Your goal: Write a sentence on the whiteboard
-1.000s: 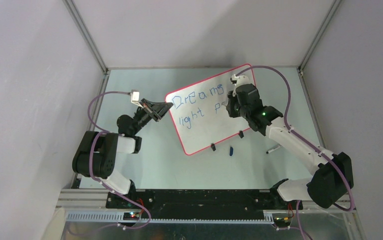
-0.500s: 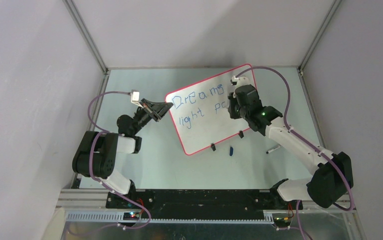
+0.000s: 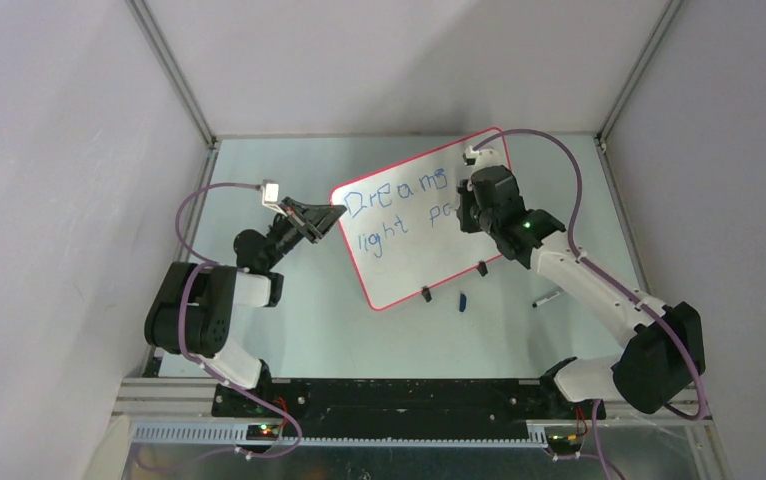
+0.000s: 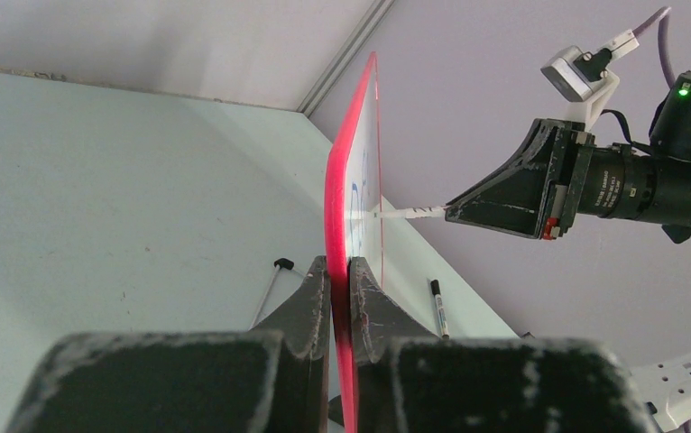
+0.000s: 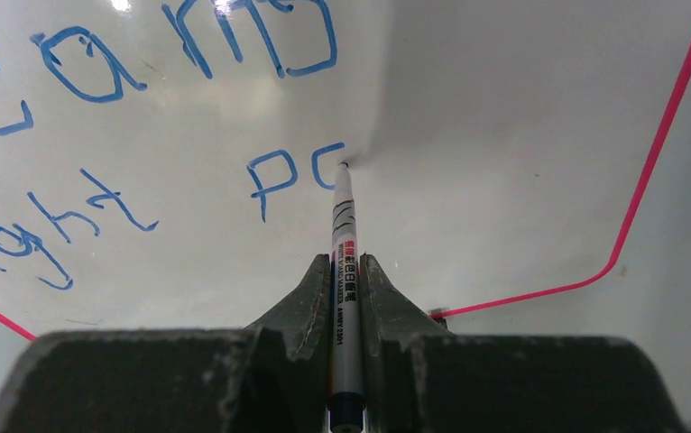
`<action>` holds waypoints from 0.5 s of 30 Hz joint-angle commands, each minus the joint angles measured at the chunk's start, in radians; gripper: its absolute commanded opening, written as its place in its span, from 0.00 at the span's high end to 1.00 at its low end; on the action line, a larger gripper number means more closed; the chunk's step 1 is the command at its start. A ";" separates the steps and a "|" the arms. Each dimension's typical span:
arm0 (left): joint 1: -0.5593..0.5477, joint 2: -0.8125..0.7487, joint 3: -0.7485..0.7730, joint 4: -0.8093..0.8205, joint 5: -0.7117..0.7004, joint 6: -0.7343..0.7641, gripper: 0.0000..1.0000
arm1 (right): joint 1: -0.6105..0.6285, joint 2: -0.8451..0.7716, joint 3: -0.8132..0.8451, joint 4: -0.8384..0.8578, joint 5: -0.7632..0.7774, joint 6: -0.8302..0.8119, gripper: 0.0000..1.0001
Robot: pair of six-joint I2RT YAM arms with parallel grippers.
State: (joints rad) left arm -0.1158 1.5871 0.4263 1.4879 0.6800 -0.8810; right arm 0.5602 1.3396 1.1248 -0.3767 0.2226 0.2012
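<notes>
Marker point(image 5: 345, 239) tip on whiteboard point(image 3: 419, 258), second line unfinished.
Left jaws clamp the whiteboard's left edge; it stands mid-counter point(image 3: 309, 330). Right jaws grip the marker, tip at the sentence point(image 3: 404, 187) fragment "pa". Excess tip pressure could pivot the whiteboard or distort strokes.

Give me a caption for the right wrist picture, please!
Right gripper pressing a marker to the whiteboard, mid-letter in the blue sentence.
</notes>
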 commanded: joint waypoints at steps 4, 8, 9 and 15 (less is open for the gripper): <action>-0.006 -0.030 -0.014 0.048 0.010 0.088 1.00 | -0.008 0.009 0.047 0.066 0.018 0.001 1.00; -0.007 -0.030 -0.013 0.048 0.011 0.089 1.00 | -0.008 0.002 0.047 0.068 0.015 -0.001 1.00; -0.007 -0.030 -0.013 0.048 0.011 0.089 1.00 | -0.008 0.001 0.048 0.066 0.015 -0.001 1.00; -0.006 -0.032 -0.013 0.048 0.011 0.089 1.00 | -0.010 -0.003 0.048 0.067 0.014 -0.001 1.00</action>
State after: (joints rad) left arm -0.1158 1.5871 0.4263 1.4876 0.6800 -0.8810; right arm 0.5583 1.3441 1.1339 -0.3729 0.2245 0.2012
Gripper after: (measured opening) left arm 0.088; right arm 0.149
